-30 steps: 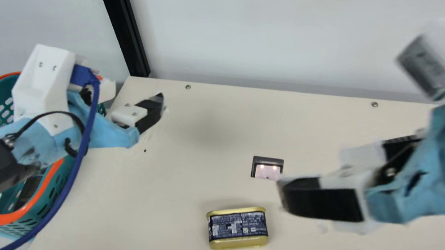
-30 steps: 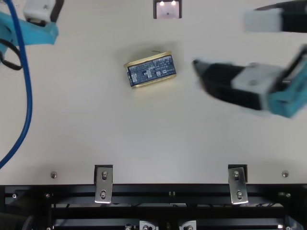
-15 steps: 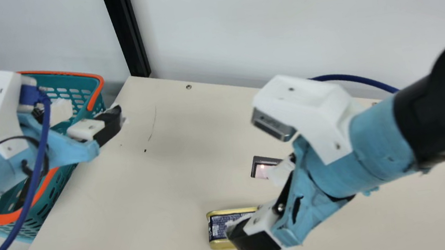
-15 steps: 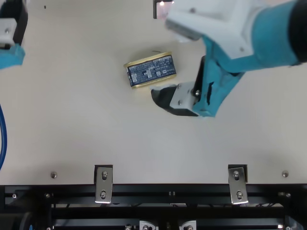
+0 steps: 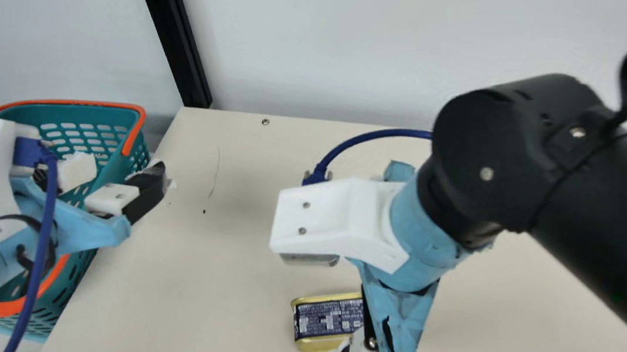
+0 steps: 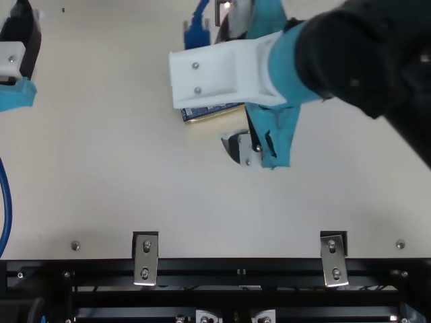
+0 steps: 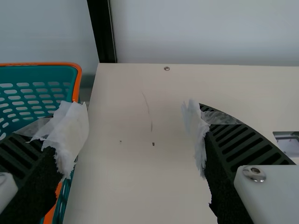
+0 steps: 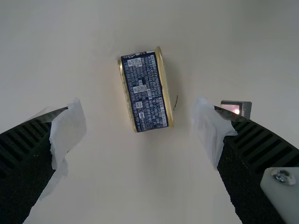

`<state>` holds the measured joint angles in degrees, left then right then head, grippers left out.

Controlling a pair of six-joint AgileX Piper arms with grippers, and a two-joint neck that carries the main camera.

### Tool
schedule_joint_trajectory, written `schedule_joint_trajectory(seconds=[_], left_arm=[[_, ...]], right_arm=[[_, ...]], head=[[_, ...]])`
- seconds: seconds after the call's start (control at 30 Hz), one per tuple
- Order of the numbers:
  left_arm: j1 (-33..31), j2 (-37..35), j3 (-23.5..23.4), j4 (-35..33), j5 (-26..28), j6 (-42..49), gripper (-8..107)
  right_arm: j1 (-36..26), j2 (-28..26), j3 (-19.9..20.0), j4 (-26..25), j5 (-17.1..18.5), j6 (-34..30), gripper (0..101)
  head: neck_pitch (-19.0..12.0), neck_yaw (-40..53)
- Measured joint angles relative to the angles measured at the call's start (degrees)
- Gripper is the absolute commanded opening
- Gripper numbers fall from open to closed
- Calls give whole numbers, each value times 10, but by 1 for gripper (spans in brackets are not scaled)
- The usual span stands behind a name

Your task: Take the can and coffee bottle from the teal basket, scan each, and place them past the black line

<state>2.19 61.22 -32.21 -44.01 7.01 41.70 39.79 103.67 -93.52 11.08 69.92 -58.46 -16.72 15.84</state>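
Observation:
The gold-rimmed can with a dark blue label (image 5: 327,318) lies on the cream table. My right gripper (image 6: 231,84) is over it in the top view, its wrist housing hiding most of the can. In the right wrist view the can (image 8: 145,91) appears between and beyond the parted fingers of my right gripper (image 8: 140,133), not gripped. At the left, my left gripper (image 5: 125,177) hangs by the teal basket (image 5: 78,129); in the left wrist view, my left gripper (image 7: 135,133) stands open with nothing held. The basket's contents are largely hidden behind the left arm.
A small scanner window (image 8: 232,108) is set in the table near the can. The black post (image 5: 181,49) rises at the table's back left corner, beside a pale wall. Blue cables loop from both arms.
My right arm has swung left from the right side to over the can. My left gripper has shifted left toward the basket, uncovering more of its rim. The can has stayed put.

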Motion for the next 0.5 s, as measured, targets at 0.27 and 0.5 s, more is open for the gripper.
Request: schedule_joint_trajectory(seconds=[0.27, 0.5], left_arm=[[0, 0, 0, 0, 0, 0, 90], [0, 0, 0, 0, 0, 0, 90]], right_arm=[[27, 46, -31, -54, -1, -16, 101], [47, 86, -47, -85, -1, -16, 101]], head=[[0, 0], [0, 0]])
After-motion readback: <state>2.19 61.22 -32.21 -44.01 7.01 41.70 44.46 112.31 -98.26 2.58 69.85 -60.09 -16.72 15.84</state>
